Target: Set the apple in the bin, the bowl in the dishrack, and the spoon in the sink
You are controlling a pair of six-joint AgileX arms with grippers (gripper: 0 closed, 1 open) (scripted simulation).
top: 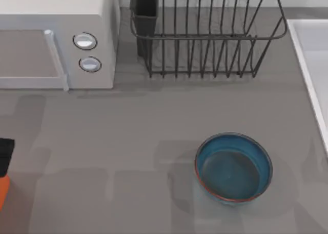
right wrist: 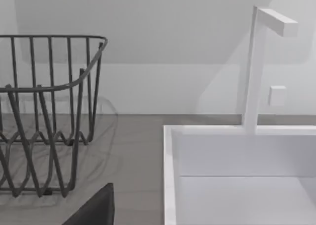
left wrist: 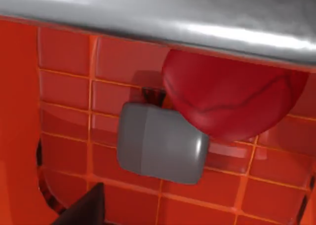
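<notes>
The apple [left wrist: 232, 99] sat inside the orange bin [left wrist: 64, 87], beside a grey object [left wrist: 158, 143]; whether the left end effector was open or closed could not be determined. The bowl [top: 233, 167] rested upright on the tabletop [top: 128, 141], well apart from the dishrack [top: 205, 34] and near the sink [top: 312, 64] at the right edge.

We see a white microwave [top: 56, 36] at the far left of the grey worktop [top: 118, 141], its two round knobs [top: 85, 41] set one above the other beside the door, which has a long pale handle [top: 56, 59] along its edge. On the right, a white square-section tap [right wrist: 256, 67] rises upright against a plain pale wall [right wrist: 173, 47], with a small square white block [right wrist: 277, 95] just beside its stem.
</notes>
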